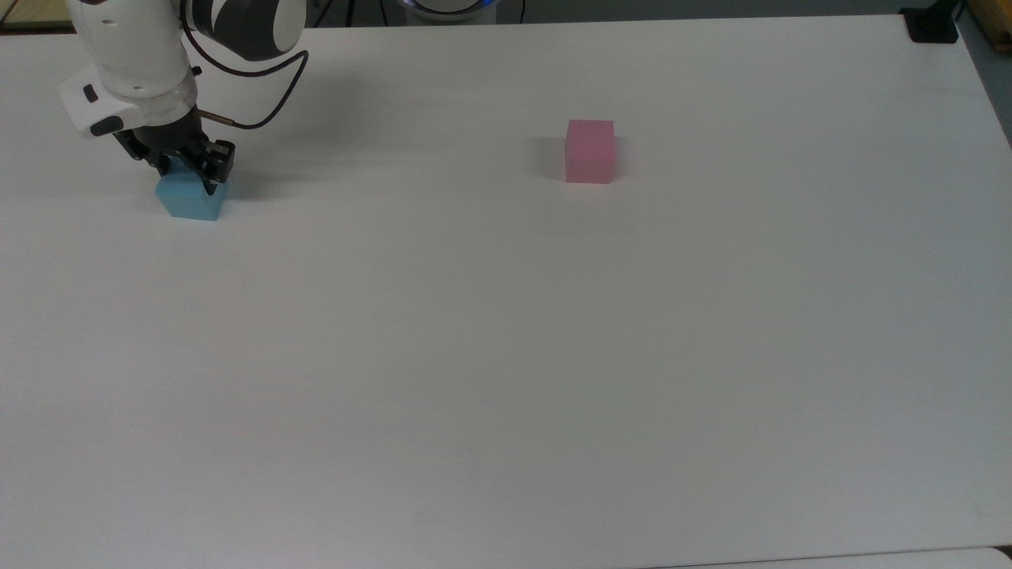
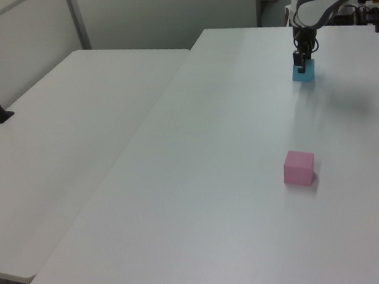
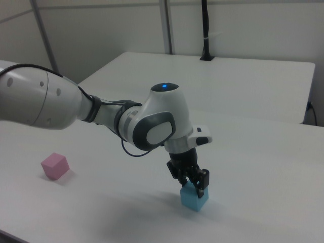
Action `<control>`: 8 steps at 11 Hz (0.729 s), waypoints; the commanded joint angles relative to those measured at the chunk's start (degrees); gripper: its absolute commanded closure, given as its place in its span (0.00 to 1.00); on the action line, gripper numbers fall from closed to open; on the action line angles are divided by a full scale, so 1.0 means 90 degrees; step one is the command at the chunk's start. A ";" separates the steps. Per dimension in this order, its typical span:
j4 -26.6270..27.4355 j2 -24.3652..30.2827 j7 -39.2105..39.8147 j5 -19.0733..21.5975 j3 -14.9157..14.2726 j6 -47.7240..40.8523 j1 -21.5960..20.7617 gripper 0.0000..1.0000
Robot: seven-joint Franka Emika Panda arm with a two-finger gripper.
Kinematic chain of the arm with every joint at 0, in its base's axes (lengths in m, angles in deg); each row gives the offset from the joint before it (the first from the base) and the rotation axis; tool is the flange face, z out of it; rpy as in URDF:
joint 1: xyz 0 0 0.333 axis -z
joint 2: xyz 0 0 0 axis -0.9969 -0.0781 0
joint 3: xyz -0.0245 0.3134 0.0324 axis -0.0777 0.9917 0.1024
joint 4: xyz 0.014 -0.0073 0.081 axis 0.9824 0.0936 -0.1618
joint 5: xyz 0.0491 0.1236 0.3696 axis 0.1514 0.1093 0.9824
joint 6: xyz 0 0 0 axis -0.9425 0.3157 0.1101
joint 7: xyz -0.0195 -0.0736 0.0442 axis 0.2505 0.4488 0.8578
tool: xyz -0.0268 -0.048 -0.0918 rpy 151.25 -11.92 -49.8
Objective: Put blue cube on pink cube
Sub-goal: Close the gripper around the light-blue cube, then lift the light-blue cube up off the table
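Stretching wide beneath me is the white table (image 1: 506, 356), and a second white table (image 2: 62, 147) stands beside it on the left view's left. My arm (image 3: 76, 114) reaches down over the near corner at the top view's upper left. My gripper (image 1: 188, 175) sits low on the blue cube (image 1: 190, 201), fingers (image 3: 201, 188) clamped against its sides, the cube resting on the table. The pink cube (image 1: 590, 151) sits well apart, toward the top view's right, untouched.
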 commanded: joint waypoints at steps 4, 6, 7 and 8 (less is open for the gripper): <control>0.0028 0.0542 -0.0075 0.0017 -0.0036 -0.0351 -0.0113 0.75; 0.0008 0.1156 -0.0075 0.0056 0.0032 -0.0878 -0.0171 0.75; -0.0089 0.1430 -0.0085 0.0095 0.0033 -0.1219 -0.0336 0.75; -0.0215 0.1646 -0.0085 0.0105 0.0052 -0.1677 -0.0453 0.75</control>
